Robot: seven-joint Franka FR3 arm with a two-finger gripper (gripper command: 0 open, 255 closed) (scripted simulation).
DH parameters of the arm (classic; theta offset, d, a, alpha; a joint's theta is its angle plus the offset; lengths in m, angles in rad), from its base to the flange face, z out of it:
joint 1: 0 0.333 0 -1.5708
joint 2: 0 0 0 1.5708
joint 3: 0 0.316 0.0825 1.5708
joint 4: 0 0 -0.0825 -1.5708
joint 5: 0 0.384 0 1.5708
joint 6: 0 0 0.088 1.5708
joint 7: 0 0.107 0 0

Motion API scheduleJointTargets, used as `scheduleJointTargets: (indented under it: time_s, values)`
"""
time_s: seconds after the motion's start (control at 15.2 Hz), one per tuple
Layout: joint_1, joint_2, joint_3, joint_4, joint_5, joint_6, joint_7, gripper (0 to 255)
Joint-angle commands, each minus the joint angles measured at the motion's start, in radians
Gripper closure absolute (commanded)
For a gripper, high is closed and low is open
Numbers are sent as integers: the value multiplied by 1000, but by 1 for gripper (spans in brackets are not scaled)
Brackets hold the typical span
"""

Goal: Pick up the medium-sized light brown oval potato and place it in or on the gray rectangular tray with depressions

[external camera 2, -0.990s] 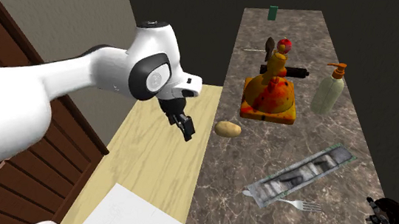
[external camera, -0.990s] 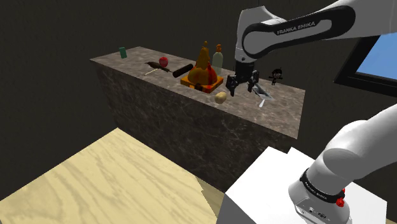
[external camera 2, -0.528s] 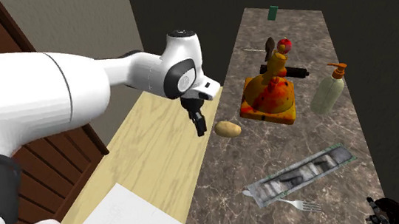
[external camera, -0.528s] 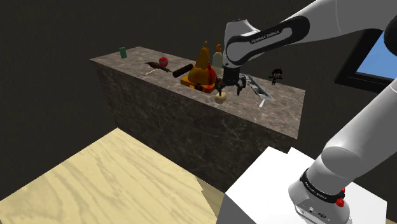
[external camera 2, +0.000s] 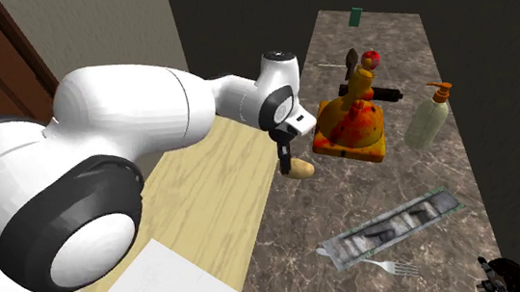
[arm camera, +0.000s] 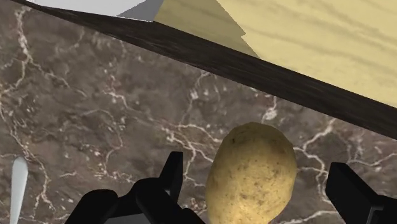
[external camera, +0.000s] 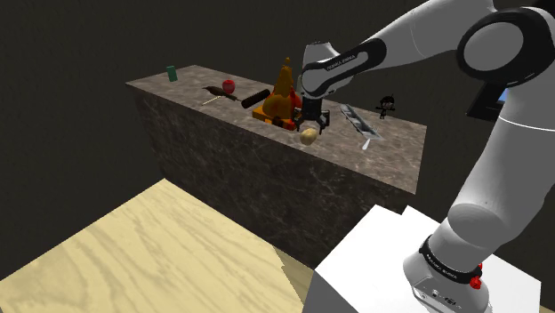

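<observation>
Potato (arm camera: 251, 172): oval, light brown, with a finely pitted matte skin; its lower end is cut off in the wrist view. It lies between the black fingers of the gripper (arm camera: 257, 184), which are spread apart with a gap on each side and grasp nothing. The potato rests on the dark, white-veined marble counter (arm camera: 95, 108), near its edge. The second exterior view adds the gray tray (external camera 2: 395, 225), long and rectangular with depressions, well apart from the potato.
</observation>
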Motion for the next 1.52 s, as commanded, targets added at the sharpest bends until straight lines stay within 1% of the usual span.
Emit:
scheduleJointTargets:
  time_s: [0.0,0.07,0.53,1.06,1.12,1.45]
  values:
    - [-8,67,-17,63,2,11,57,0]
    - [-8,67,-17,63,2,11,57,0]
    - [-8,117,-21,25,-7,99,62,0]
    - [-8,117,-21,25,-7,99,62,0]
    - [-8,117,-21,25,-7,99,62,255]
    - [-8,117,-21,25,-7,99,62,255]
